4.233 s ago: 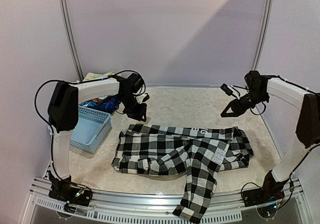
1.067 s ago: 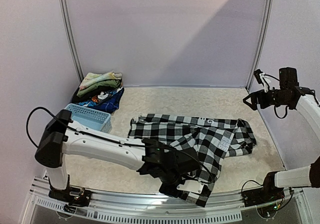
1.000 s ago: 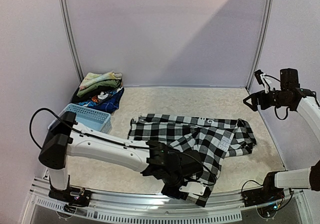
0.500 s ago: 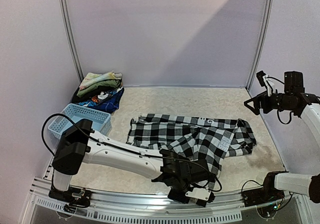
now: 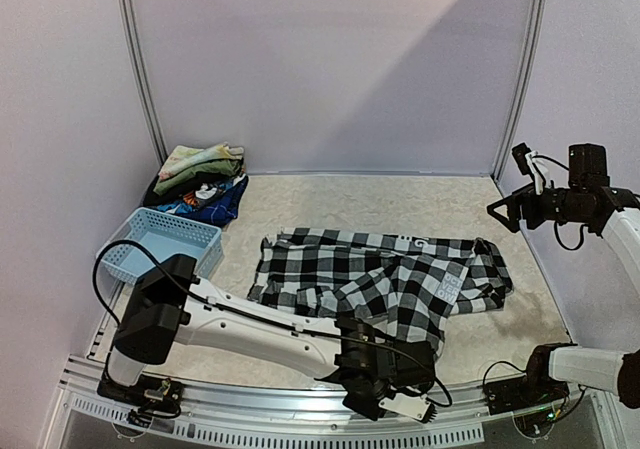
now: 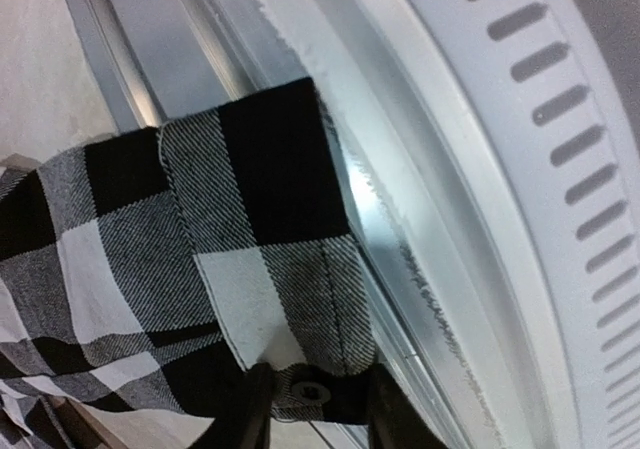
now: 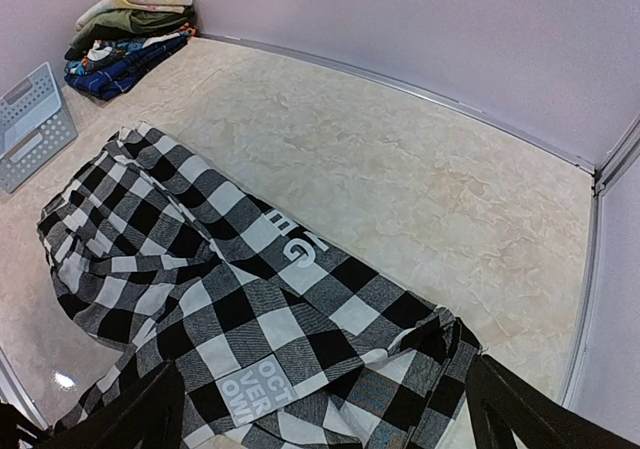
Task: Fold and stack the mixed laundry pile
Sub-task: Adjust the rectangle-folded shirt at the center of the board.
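We are closing our left gripper on a shirt cuff, right gripper [image 5: 503, 212] idle.

Well to the right of the light blue perforated plastic basket [image 5: 165, 249] and nearer the arm bases, our left gripper is closing on the buttoned cuff [image 6: 260, 199] of the black-and-white checked long-sleeved shirt [image 5: 390, 279]. The shirt lies spread out just right of the basket. Far to the basket's right our right gripper hangs released, jaws wide. Behind the basket sits the stack of folded floral, olive and dark blue cloths [image 5: 200, 179].
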Robot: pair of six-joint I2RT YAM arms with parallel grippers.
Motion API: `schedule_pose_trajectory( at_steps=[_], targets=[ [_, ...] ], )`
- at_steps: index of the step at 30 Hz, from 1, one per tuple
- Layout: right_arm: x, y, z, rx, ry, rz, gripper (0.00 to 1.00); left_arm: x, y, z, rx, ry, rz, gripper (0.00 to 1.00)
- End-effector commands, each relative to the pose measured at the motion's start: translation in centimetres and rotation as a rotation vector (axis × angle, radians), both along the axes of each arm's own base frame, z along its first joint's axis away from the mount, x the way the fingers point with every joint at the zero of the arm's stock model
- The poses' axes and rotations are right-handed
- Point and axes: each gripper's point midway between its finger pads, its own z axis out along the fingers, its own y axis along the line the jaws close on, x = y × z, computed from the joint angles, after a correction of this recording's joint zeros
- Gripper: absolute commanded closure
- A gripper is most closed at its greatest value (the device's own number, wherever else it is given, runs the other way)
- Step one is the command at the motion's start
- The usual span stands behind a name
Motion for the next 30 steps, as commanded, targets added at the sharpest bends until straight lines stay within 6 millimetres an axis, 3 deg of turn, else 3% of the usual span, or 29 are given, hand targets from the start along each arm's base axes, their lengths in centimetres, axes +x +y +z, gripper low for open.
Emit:
schedule_pose_trajectory(
  at_steps=[1,5,11,14,18,24,30],
  targets=[
    [-0.4,0.0,-0.3,0.012,0.015,-0.001,0.01,0.9,1.0,-1.8,0.07,-0.103,0.012,0.77],
    [-0.5,0.0,0.0,0.009,0.012,0.003,0.01,2.5,0.0,1.0,-0.025,-0.112,0.062,0.89],
    [-0.2,0.0,0.5,0.005,0.028,0.006,0.01,4.2,-3.6,9.5,-0.245,0.061,0.173,1.0],
    [0.5,-0.6,0.7,-0.026,0.026,-0.022,0.01,6.6,-5.4,13.7,-0.35,0.139,0.262,1.0],
    [1.7,-2.6,0.9,-0.103,0.007,-0.115,0.01,12.1,-6.5,18.1,-0.452,0.142,0.394,1.0],
    [2.8,-4.9,1.5,-0.177,-0.006,-0.22,0.01,21.0,-6.3,23.1,-0.617,0.047,0.566,1.0],
    [4.0,-6.4,0.4,-0.187,0.027,-0.27,0.01,28.0,-6.6,27.0,-0.828,0.049,0.717,1.0]
  ],
)
